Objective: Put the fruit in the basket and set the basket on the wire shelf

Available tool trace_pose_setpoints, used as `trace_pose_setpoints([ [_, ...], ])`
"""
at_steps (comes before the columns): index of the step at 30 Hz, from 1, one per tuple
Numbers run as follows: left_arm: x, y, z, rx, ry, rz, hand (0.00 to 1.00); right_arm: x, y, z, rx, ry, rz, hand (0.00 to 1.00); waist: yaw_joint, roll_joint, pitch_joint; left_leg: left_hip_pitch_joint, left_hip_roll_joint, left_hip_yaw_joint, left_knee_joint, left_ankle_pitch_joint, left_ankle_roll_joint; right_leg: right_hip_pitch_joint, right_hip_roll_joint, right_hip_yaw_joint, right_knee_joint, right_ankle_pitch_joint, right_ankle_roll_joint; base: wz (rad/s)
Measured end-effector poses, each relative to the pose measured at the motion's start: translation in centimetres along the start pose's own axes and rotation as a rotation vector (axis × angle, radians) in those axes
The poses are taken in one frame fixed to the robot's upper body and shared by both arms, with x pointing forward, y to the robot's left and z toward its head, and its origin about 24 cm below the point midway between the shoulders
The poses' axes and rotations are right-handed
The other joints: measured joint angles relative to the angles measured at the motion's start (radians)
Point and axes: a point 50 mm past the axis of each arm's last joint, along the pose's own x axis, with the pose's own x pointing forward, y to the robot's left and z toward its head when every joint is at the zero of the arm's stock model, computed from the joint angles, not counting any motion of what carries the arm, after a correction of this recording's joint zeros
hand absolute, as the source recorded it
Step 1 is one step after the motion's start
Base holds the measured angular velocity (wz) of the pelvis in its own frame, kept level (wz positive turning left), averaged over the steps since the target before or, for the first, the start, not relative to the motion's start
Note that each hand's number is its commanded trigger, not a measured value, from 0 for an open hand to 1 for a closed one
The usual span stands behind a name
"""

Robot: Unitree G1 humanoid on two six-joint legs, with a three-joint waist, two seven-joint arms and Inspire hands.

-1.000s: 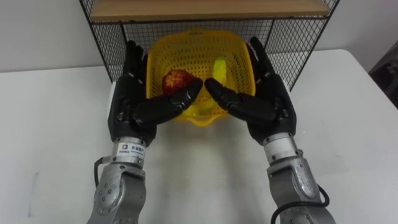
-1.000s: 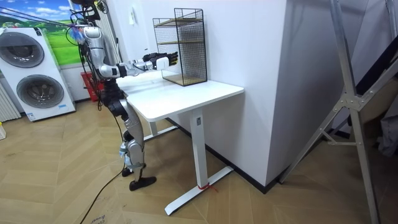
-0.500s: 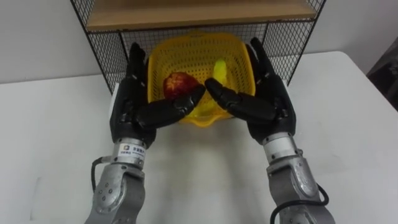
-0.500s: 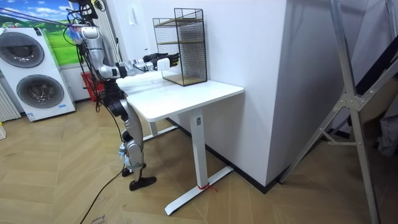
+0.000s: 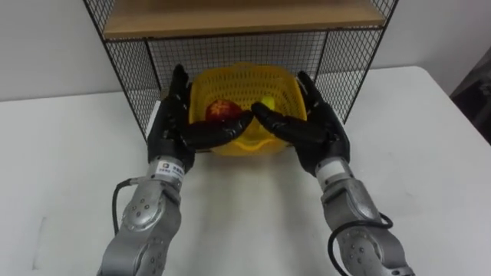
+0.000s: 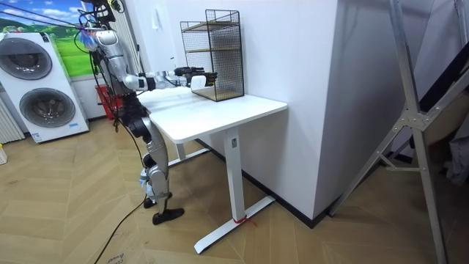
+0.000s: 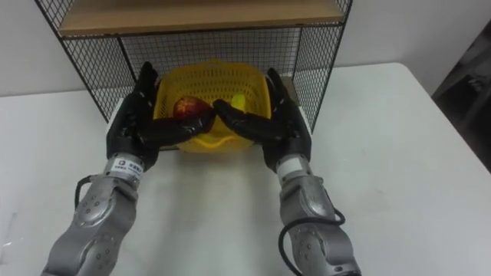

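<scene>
Washers point(image 6: 40, 103) occupy the room view's left; close-up, flat left hand point(image 5: 170, 134) and right hand point(image 5: 318, 138) sandwich basket point(image 5: 242, 77).

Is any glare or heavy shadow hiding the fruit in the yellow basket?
Left eye view: no glare; the wooden shelf board softly shades the yellow perforated plastic basket, and the red apple and yellow fruit show plainly between the left hand and right hand. Room view: even light on the white table.
</scene>
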Motion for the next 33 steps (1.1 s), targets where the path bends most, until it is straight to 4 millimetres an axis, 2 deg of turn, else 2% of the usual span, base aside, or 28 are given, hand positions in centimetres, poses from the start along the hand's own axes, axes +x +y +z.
trace_pose_setpoints([
  [10, 2.2, -0.9, 1.1, 0.008, 0.055, 0.054, 0.0, 2.3, 0.3, 0.4, 0.004, 0.073, -0.08, 0.0, -0.008, -0.004, 0.0006, 0.008, 0.0, 0.0, 0.006, 0.002, 0.001, 0.007, -0.003, -0.004, 0.002, 0.0, 0.0, 0.0],
  [24, 4.2, -1.3, 1.8, -0.044, 0.127, 0.119, 0.0, 4.9, 0.0, 1.5, 0.068, 0.113, -0.196, 0.0, -0.008, -0.004, -0.0015, 0.008, -0.001, 0.001, 0.007, 0.005, 0.002, 0.008, -0.006, -0.006, 0.002, 0.0, 0.0, 0.0],
  [27, 4.2, -1.4, 1.6, -0.055, 0.139, 0.131, 0.0, 5.0, 0.0, 1.3, 0.069, 0.131, -0.205, 0.0, -0.007, -0.002, -0.0054, 0.011, -0.001, 0.001, 0.008, 0.006, 0.002, 0.011, -0.006, -0.005, 0.002, 0.0, -0.001, 0.0],
  [28, 4.2, -1.3, 1.5, -0.053, 0.154, 0.14, 0.0, 5.0, -0.2, 1.0, 0.066, 0.149, -0.218, 0.0, -0.007, -0.001, -0.0115, 0.011, -0.001, 0.001, 0.009, 0.006, 0.002, 0.012, -0.007, -0.006, 0.002, 0.0, -0.001, 0.0],
  [29, 4.2, -1.2, 1.3, -0.051, 0.164, 0.145, 0.0, 5.0, -0.3, 0.8, 0.066, 0.161, -0.223, 0.0, -0.007, -0.001, -0.0144, 0.012, -0.001, 0.001, 0.01, 0.006, 0.002, 0.013, -0.007, -0.005, 0.002, 0.0, -0.001, 0.0],
  [33, 4.2, -0.8, 0.4, -0.055, 0.215, 0.174, 0.0, 4.9, -0.7, -0.3, 0.057, 0.214, -0.249, 0.0, -0.005, 0.0, -0.0169, 0.026, -0.002, 0.002, 0.008, 0.006, 0.002, 0.027, -0.006, -0.003, 0.001, 0.002, 0.0, 0.0],
])
